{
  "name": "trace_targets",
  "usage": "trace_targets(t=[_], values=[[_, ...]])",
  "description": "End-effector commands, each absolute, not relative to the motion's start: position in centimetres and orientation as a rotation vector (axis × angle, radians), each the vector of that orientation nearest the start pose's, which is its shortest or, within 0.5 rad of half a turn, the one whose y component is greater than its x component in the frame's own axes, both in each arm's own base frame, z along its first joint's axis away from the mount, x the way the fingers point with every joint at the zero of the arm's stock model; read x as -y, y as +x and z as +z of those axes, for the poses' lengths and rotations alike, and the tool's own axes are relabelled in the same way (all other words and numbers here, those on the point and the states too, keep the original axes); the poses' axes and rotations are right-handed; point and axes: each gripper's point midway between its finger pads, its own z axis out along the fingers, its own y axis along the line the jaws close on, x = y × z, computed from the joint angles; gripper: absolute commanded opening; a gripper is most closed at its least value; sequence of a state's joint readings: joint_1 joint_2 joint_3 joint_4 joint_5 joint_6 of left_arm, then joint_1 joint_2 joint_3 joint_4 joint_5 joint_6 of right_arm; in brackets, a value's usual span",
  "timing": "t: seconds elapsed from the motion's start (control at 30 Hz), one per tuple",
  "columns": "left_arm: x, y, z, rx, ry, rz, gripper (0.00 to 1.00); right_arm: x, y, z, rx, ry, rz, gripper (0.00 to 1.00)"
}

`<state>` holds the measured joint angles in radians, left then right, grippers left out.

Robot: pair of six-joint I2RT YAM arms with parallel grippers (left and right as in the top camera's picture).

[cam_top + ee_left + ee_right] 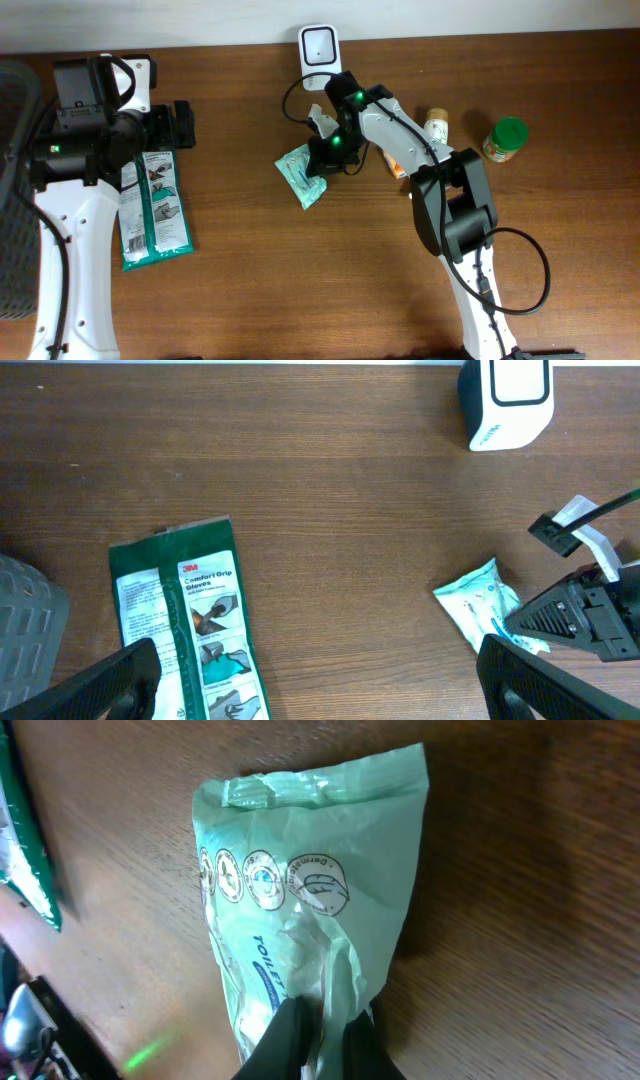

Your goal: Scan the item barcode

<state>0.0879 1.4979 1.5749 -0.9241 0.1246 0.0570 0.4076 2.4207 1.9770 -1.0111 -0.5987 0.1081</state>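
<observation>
The item, a pale green plastic packet (298, 172) (310, 870) with round logos and "TOILET" print, lies on the wooden table just below the white barcode scanner (318, 45) (505, 400). My right gripper (322, 160) (325, 1020) is shut on the crumpled near end of the packet, with film pinched between its black fingers. The left wrist view also shows the packet (480, 600) at the right with the right gripper on it. My left gripper (183, 123) (320, 700) stands wide open at the far left, holding nothing.
A green 3M gloves packet (152, 205) (190, 620) lies under the left arm. A green-lidded jar (505, 140) and a small bottle (436, 127) stand right of the right arm, and an orange box lies partly under it. A grey basket (15, 200) sits at the left edge.
</observation>
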Motion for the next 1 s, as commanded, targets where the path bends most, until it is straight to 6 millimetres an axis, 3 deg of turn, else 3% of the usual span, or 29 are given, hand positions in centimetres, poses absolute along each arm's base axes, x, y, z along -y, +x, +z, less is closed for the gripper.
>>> trace_targets(t=[0.0,0.1,0.23,0.33,0.43,0.47,0.7,0.8,0.9,0.97], values=[[-1.2,40.4,27.7,-2.397,0.036,-0.09,0.99,-27.5,43.0,7.3,-2.876,-0.546,0.748,0.04],[-1.2,40.4,27.7,-2.397,0.036,-0.09,0.99,-26.2,43.3,8.8,-2.855,-0.548,0.488,0.04],[-1.2,40.4,27.7,-2.397,0.036,-0.09,0.99,-24.9,43.0,8.3,-2.846,-0.558,0.116,0.04],[-1.2,40.4,27.7,-2.397,0.036,-0.09,0.99,-25.6,42.8,8.3,-2.804,-0.597,0.001,0.04],[-1.2,40.4,27.7,-2.397,0.036,-0.09,0.99,-25.6,43.2,8.1,-2.823,-0.516,0.056,0.58],[-1.2,40.4,27.7,-2.397,0.036,-0.09,0.99,-25.5,43.4,7.9,-2.838,-0.503,0.107,0.65],[-1.2,40.4,27.7,-2.397,0.036,-0.09,0.99,-25.7,43.3,5.3,-2.927,-0.535,0.705,0.7],[-1.2,40.4,27.7,-2.397,0.036,-0.09,0.99,-25.8,42.3,3.4,-2.972,-0.571,0.802,0.71],[-1.2,40.4,27.7,-2.397,0.036,-0.09,0.99,-26.3,41.4,2.5,-3.005,-0.586,0.844,0.81],[-1.2,40.4,27.7,-2.397,0.036,-0.09,0.99,-26.7,41.1,2.0,-3.012,-0.597,0.856,0.83]])
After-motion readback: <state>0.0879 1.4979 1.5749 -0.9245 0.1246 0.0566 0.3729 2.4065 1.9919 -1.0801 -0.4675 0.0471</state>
